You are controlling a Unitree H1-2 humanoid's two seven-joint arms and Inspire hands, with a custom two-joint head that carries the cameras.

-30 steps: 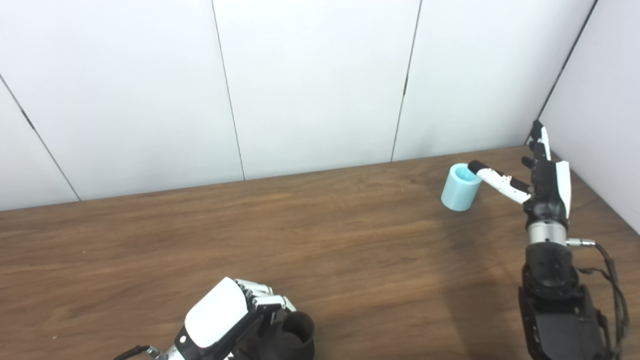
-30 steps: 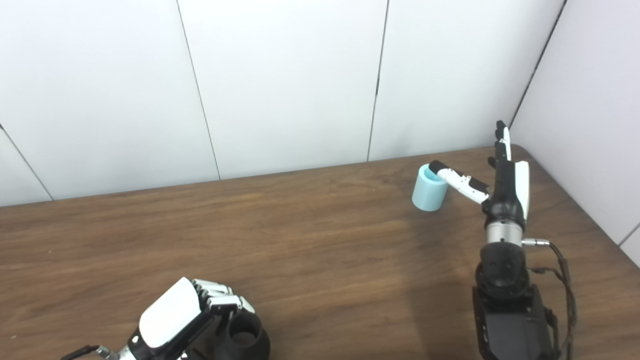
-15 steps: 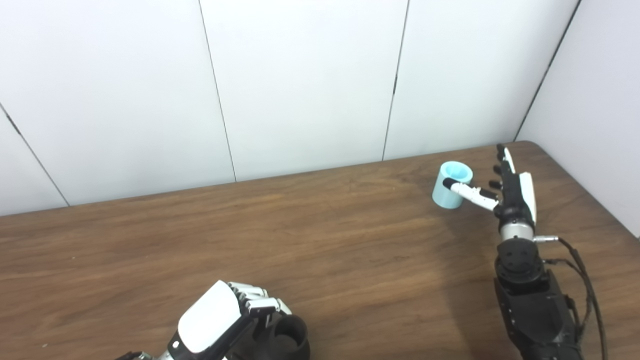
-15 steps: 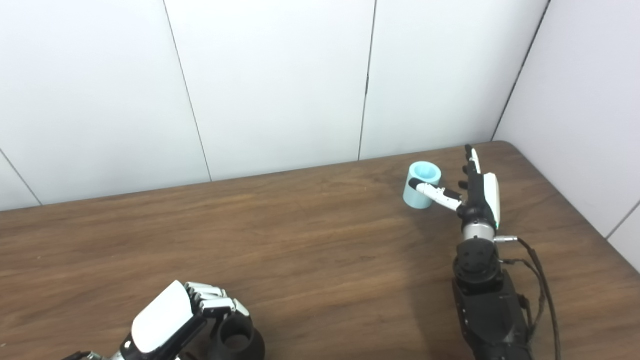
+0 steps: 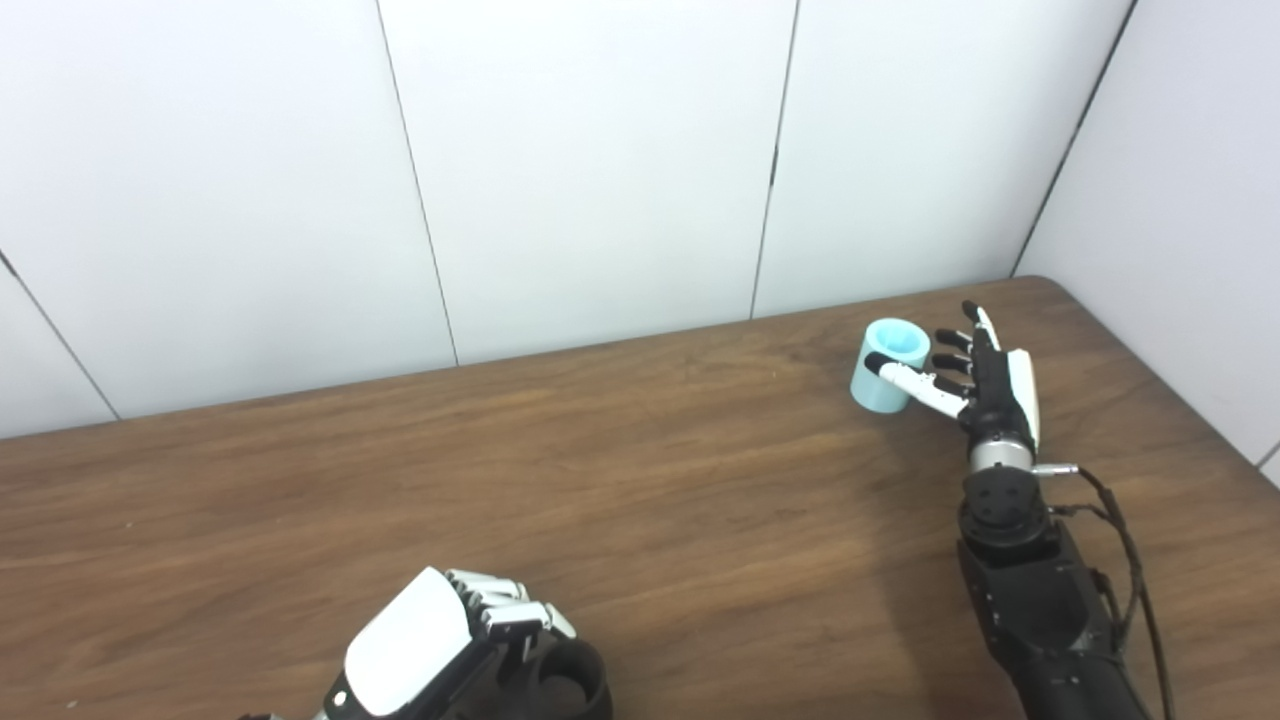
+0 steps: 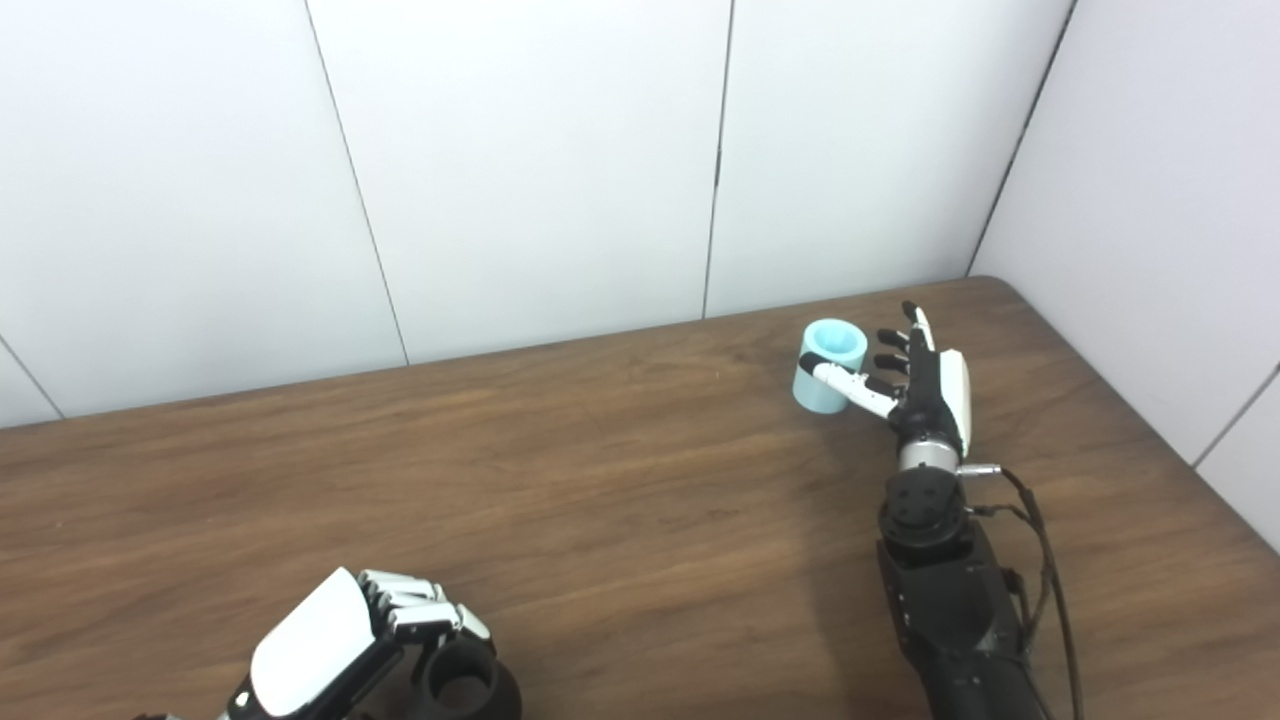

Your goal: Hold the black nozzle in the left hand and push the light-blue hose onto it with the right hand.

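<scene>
The black nozzle [image 5: 570, 685] stands near the table's front edge with its round opening facing up, and my left hand [image 5: 430, 650] is shut on it from the left. A short light-blue hose piece [image 5: 886, 365] stands upright at the far right of the table. My right hand [image 5: 975, 375] is beside it on its right, open, with the fingers curling toward the hose's far side. The thumb lies across the hose's near side. I cannot tell whether fingers or thumb touch it.
The wooden table [image 5: 640, 480] ends at a white panelled wall [image 5: 600, 160] behind and at a grey side wall [image 5: 1180, 180] on the right, close to the right hand. A cable [image 5: 1120, 520] loops off the right forearm.
The camera has shifted. My right hand has come lower beside the hose and its fingers have curled from straight up toward the hose. The left hand keeps its hold on the nozzle.
</scene>
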